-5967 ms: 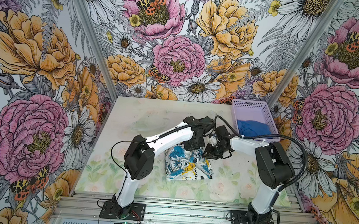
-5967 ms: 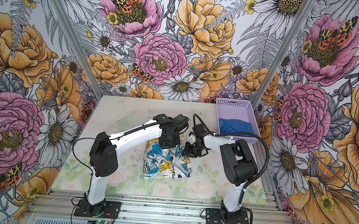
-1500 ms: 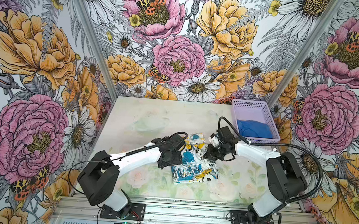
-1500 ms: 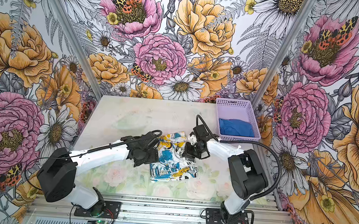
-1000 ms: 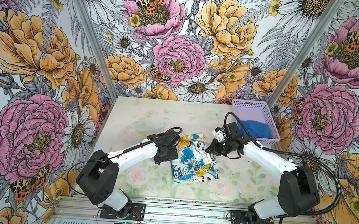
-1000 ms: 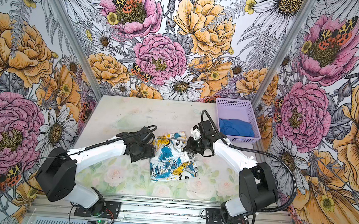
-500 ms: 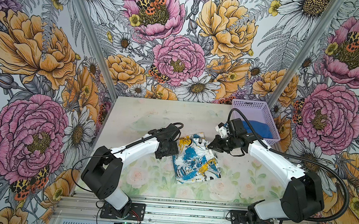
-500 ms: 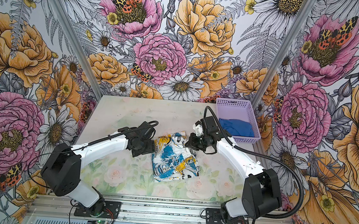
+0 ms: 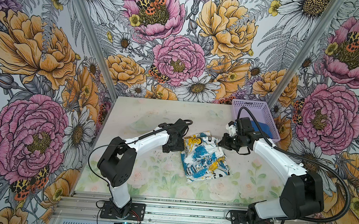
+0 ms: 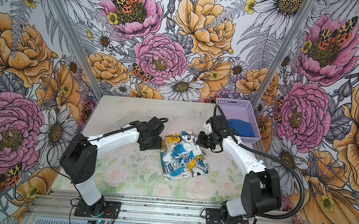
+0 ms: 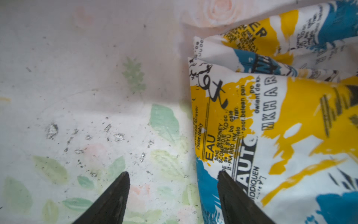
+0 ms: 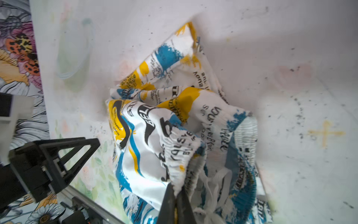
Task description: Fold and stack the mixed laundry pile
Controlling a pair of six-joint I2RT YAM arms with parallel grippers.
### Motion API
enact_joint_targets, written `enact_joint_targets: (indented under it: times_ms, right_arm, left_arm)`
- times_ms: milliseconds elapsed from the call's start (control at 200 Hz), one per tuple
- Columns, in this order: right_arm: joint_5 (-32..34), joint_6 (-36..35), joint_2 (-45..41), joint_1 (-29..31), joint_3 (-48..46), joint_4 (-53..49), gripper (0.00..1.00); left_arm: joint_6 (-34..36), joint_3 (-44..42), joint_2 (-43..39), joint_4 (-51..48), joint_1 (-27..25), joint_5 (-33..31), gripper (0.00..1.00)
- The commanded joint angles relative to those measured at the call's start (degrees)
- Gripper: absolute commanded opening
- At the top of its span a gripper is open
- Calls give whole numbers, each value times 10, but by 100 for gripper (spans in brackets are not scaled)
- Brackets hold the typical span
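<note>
- The printed garment (image 9: 203, 156) (image 10: 181, 158), white with black newspaper lettering and yellow and blue splashes, lies roughly folded on the table (image 9: 152, 110) (image 10: 130, 108). It sits apart from the lavender basket (image 9: 251, 105) (image 10: 234, 103), on that basket's near left side.
- The blue T-shirt (image 9: 262, 129) (image 10: 241, 127) lies bunched inside the basket, toward its near end.
- The right gripper (image 9: 221, 143) (image 10: 198, 140) sits just left of the basket's near corner, at the corner of the printed garment that is closest to the basket.
- In the right wrist view this gripper (image 12: 175, 186) is clamped tight on the garment's gathered elastic edge (image 12: 184, 147). The cloth (image 12: 164, 126) bunches in creases toward the pinch, and a white cord (image 12: 219, 180) hangs just beside it.
- The left gripper (image 9: 172, 146) (image 10: 149, 143) is at the garment's edge that faces away from the basket, so the garment lies between it and the basket.
- In the left wrist view the left gripper (image 11: 172, 174) has its jaws spread and grasps nothing. One finger (image 11: 230, 197) overlaps the garment's edge (image 11: 271, 126), the other finger (image 11: 116, 194) is over bare table, and mostly table shows in the gap between them, with a strip of the garment at one side.
</note>
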Motion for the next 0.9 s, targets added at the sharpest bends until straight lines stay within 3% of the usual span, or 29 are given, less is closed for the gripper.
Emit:
enact_joint_targets:
  times_ms: [0, 165, 420, 891]
  right_arm:
    - [49, -36, 19, -10, -14, 19, 0]
    - [93, -49, 30, -16, -28, 25, 0]
    - [97, -64, 34, -23, -36, 28, 0]
    - [145, -93, 68, -36, -11, 28, 0]
  left_arm:
    - [26, 45, 38, -21, -13, -15, 73]
    - [31, 88, 72, -29, -24, -16, 73]
    - [48, 140, 121, -55, -36, -31, 73]
    - [55, 151, 169, -74, -51, -24, 65]
